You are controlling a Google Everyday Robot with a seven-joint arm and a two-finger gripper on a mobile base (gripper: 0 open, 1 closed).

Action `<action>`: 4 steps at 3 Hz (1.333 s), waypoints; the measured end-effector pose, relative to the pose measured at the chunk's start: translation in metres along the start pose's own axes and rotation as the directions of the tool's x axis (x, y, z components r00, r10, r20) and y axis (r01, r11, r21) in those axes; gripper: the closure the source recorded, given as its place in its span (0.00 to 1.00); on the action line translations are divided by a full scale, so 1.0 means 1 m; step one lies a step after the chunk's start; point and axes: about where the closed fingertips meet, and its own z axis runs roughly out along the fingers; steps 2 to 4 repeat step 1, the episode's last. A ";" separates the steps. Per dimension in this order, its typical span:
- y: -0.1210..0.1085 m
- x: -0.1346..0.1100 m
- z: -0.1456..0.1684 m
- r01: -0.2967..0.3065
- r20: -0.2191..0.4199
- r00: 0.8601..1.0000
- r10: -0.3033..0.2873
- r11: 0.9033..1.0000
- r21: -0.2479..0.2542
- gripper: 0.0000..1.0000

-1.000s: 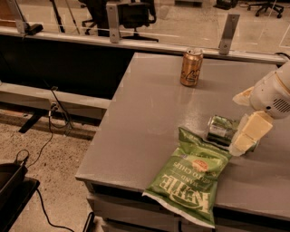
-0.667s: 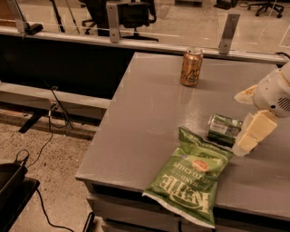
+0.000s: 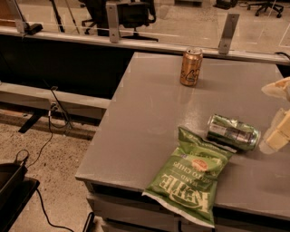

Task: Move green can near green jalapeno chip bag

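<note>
Withdrawing to three o'clock, the pale two-finger gripper (image 3: 272, 115) is gaping empty. The shiny green metal can (image 3: 233, 132), lying sideways, is likely handling light, slick, rollable; grasp mid-body.

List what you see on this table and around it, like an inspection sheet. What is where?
Surface: grey table, flat top, three things on it.
Job's things: green can lies on its side, right by the top edge of the green chip bag. The bag lies flat at the table's front edge.
Clutter: copper can stands upright near the far edge, apart from the others.
Grippers: gripper at the right edge of view, next to the green can's right end; contact cannot be told.
Cables: black cables run across the floor on the left.
Surroundings: office chairs beyond a clear barrier.
</note>
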 end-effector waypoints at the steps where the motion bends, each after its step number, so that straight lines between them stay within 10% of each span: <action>1: 0.000 0.001 -0.002 -0.003 0.002 1.000 0.003 1.000 0.003 0.00; 4: 0.000 0.001 -0.002 -0.003 0.002 1.000 0.003 1.000 0.003 0.00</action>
